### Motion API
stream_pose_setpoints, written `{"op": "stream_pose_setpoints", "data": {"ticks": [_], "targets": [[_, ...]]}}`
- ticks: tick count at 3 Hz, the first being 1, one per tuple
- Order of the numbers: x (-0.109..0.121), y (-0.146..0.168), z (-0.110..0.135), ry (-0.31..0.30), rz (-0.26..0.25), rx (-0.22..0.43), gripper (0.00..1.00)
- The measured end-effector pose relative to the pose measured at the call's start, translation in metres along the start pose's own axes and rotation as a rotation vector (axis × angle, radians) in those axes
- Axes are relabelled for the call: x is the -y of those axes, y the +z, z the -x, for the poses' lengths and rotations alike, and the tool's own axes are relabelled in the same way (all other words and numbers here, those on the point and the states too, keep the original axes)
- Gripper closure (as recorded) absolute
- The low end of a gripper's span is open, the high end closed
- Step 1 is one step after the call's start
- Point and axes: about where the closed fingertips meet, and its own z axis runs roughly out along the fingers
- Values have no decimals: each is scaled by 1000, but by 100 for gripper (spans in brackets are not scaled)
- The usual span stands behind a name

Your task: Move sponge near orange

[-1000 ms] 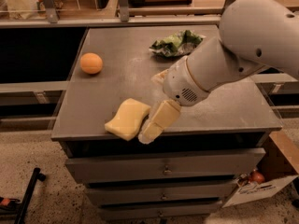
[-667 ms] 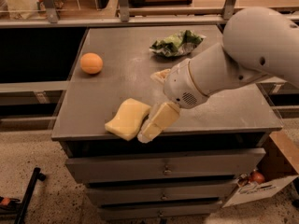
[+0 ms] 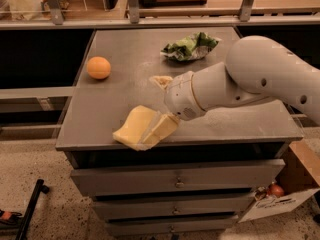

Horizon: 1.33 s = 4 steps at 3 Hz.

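The pale yellow sponge (image 3: 131,127) lies at the front edge of the grey cabinet top (image 3: 120,49), its front corner slightly over the edge. The orange (image 3: 98,67) sits at the left side of the top, well behind and to the left of the sponge. My gripper (image 3: 161,105) reaches in from the right, low over the top, and is open. Its lower finger (image 3: 162,127) lies against the sponge's right edge. Its upper finger (image 3: 161,81) is apart from the sponge, further back. The sponge is not held.
A crumpled green-and-white foil bag (image 3: 189,46) lies at the back right of the top. Drawers are below the top. A cardboard box (image 3: 292,191) stands on the floor at the right. Shelving rails run behind the cabinet.
My gripper has shifted a little to the left, so its lower finger now overlaps the sponge's right edge. The sponge and the orange have stayed in place.
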Motion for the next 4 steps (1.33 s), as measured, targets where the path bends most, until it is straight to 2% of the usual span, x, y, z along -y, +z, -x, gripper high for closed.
{"op": "stream_pose_setpoints", "data": {"ticks": [1, 2, 3, 4], "targets": [[5, 20, -1, -26, 56, 13, 0], [8, 37, -7, -18, 135, 0, 0], [8, 45, -13, -8, 199, 3, 18], [7, 48, -17, -3, 242, 11, 41]]}}
